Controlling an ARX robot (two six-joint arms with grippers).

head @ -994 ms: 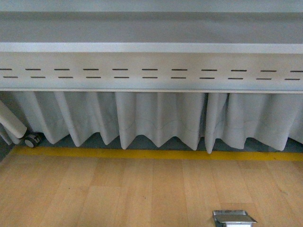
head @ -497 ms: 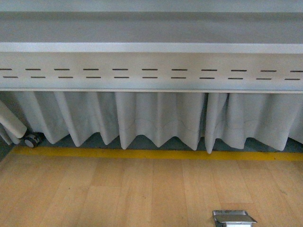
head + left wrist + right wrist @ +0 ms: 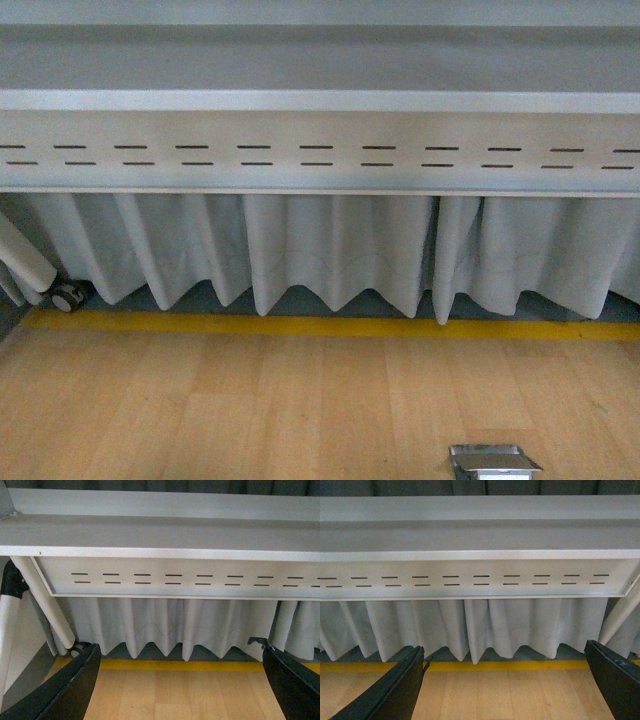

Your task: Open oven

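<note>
Left claw (image 3: 176, 645) and right claw (image 3: 505, 646) gape — slotted panel (image 3: 320, 130) ahead.

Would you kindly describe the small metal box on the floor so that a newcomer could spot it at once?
Find the pale wooden floor in front of the yellow line under the grey curtain. At the bottom edge of the front view, right of centre, sits the small metal box. It is the only shiny, square thing on the boards.
</note>
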